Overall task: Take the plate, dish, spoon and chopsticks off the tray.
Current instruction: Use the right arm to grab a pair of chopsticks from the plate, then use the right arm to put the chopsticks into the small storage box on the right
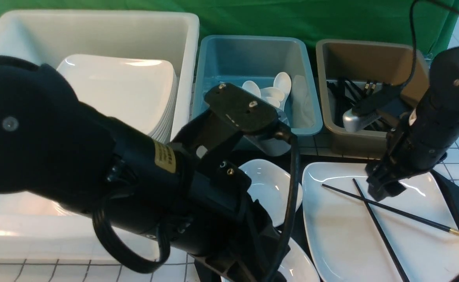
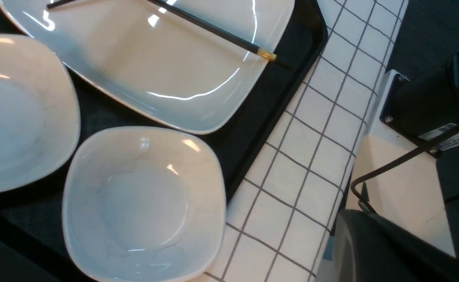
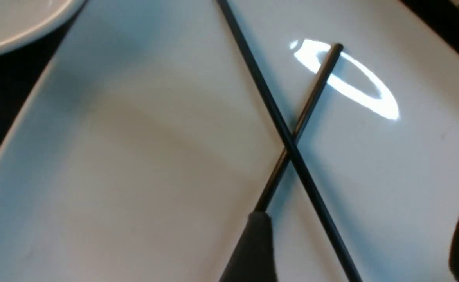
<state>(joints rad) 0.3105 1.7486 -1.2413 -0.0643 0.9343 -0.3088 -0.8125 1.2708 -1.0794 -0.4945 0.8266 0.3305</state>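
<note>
The large white plate (image 1: 350, 235) lies on the right part of the black tray (image 1: 454, 196). Two black chopsticks (image 1: 409, 215) lie crossed on it. My right gripper (image 1: 382, 192) hangs low over the plate's far right part, open; in the right wrist view (image 3: 362, 215) one chopstick (image 3: 290, 147) runs between its fingers. Two small white dishes (image 1: 268, 188) (image 2: 143, 203) sit left of the plate (image 2: 155, 78). My left arm (image 1: 135, 168) hovers over them, its jaws hidden. No spoon shows on the tray (image 2: 249, 129).
A big white bin (image 1: 96, 31) with stacked plates stands at the back left. A blue bin (image 1: 252, 55) holds white spoons. A brown bin (image 1: 370, 58) holds black chopsticks. White gridded tabletop (image 2: 311, 156) lies beside the tray.
</note>
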